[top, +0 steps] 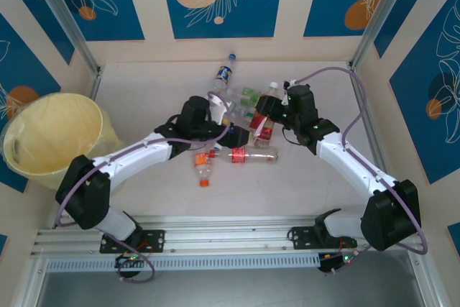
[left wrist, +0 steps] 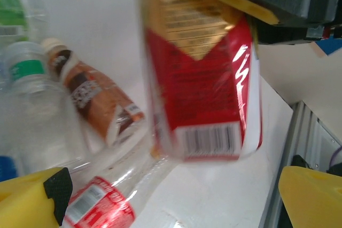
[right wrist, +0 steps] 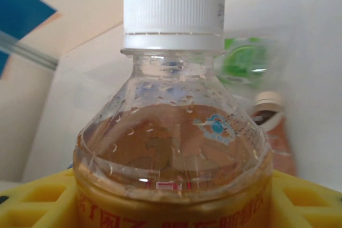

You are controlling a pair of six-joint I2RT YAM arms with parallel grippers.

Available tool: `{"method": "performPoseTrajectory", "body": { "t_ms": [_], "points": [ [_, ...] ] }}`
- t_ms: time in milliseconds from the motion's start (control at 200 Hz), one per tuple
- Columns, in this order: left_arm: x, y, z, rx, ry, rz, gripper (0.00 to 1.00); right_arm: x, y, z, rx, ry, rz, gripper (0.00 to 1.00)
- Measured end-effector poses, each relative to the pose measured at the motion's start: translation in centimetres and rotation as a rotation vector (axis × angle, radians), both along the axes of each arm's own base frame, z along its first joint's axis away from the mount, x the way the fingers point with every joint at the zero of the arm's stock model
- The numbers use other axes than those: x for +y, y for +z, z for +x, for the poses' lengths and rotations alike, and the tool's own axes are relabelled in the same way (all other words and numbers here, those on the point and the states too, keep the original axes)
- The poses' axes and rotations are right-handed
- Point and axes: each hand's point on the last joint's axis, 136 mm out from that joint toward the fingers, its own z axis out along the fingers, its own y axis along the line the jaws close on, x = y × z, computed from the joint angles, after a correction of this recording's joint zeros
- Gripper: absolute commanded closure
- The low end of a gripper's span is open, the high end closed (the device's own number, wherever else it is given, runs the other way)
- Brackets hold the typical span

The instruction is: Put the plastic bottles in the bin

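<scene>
My right gripper (top: 267, 116) is shut on a plastic bottle (top: 264, 130) with a red and yellow label, held above the pile of bottles in the middle of the table. In the right wrist view this white-capped bottle (right wrist: 173, 132) stands between the yellow fingers (right wrist: 37, 198) of the right gripper (right wrist: 173, 206). My left gripper (top: 231, 134) is open just left of it; its yellow fingertips (left wrist: 32, 201) frame the held bottle (left wrist: 203, 89) and a lying red-labelled bottle (left wrist: 101, 206). The pale-yellow bin (top: 50, 138) stands at the table's left edge.
More bottles lie around: a blue-labelled one (top: 224, 71) at the back, green-labelled ones (top: 248, 95), a red-labelled one (top: 248, 155) and an orange-capped one (top: 203, 168) nearer the front. A brown-labelled bottle (left wrist: 91, 97) lies beside them. The metal rail (top: 230, 231) runs along the near edge.
</scene>
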Motion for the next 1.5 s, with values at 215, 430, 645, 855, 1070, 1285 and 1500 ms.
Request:
{"method": "performPoseTrajectory", "body": {
  "t_ms": [215,430,645,855,1070,1285,1500],
  "points": [
    [-1.9,0.4,0.2,-0.037,-0.013,0.006,0.0,3.3,0.8,-1.1,-0.007,0.077,0.073,0.51],
    [-1.8,0.0,0.9,-0.056,0.005,0.026,0.24,4.0,0.7,-1.4,0.019,0.095,0.109,0.5],
    [-1.9,-0.2,1.0,-0.047,0.01,0.023,0.35,4.1,0.7,-1.4,0.02,0.096,0.109,0.46],
    [-1.9,-0.1,1.2,-0.057,0.015,0.021,0.48,4.1,1.0,-1.4,0.028,0.098,0.104,0.26],
    [-1.7,0.3,2.0,-0.099,0.046,0.023,0.51,4.2,1.6,-1.6,0.052,0.124,0.133,0.15],
    [-1.1,0.1,2.8,-0.118,0.079,0.023,0.53,3.5,1.6,-1.7,0.092,0.148,0.18,0.0],
    [0.0,-1.7,2.9,-0.104,0.108,0.057,0.53,1.8,6.3,-2.9,-0.016,0.174,0.249,0.0]
  ]
}}
